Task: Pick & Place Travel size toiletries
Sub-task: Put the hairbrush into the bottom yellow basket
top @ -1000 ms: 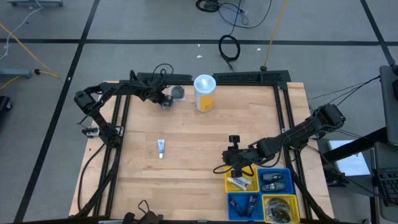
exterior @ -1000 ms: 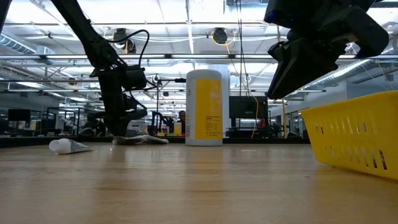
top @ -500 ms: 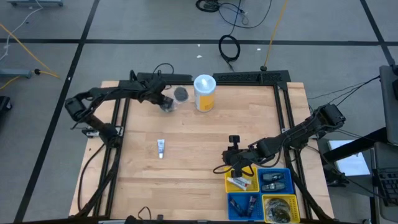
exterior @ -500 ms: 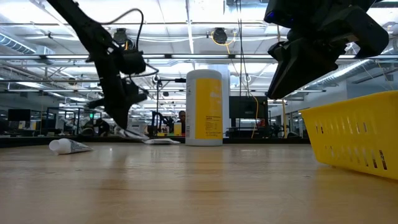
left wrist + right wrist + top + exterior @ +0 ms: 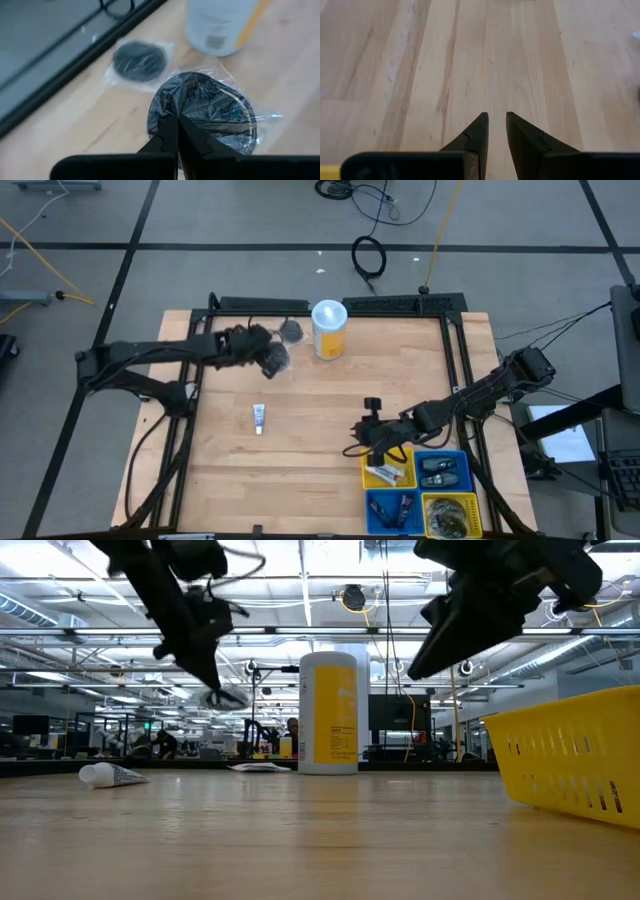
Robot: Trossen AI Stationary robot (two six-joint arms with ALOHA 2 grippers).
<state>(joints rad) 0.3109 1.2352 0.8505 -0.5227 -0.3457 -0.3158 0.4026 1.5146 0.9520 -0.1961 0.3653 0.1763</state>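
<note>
The yellow-and-white canister (image 5: 328, 330) with its white lid stood near the far edge of the wooden table (image 5: 320, 450), just right of the left arm's working area. One round dark disc in a clear packet (image 5: 291, 331) lay flat on the table just left of the canister. A small white tube (image 5: 259, 418) lay alone in the middle-left part of the table, well apart from both arms. At the near right corner sat the yellow bin (image 5: 388, 471), the blue bins (image 5: 444, 470) and another yellow bin (image 5: 452, 515), each with small items inside. The canister carried a printed label, but its writing could not be read.

The left gripper (image 5: 268, 358) had its fingers pinched together on the edge of a second packet (image 5: 210, 107), a dark disc in crinkled clear plastic, held above the table. The right gripper (image 5: 375, 442) hovered at the far edge of the yellow bin, its fingers (image 5: 477, 135) a narrow gap apart and holding nothing.

Compared with one second before, the left arm had lifted this packet from the table and moved it nearer, away from the other disc; the right arm had turned only slightly.
</note>
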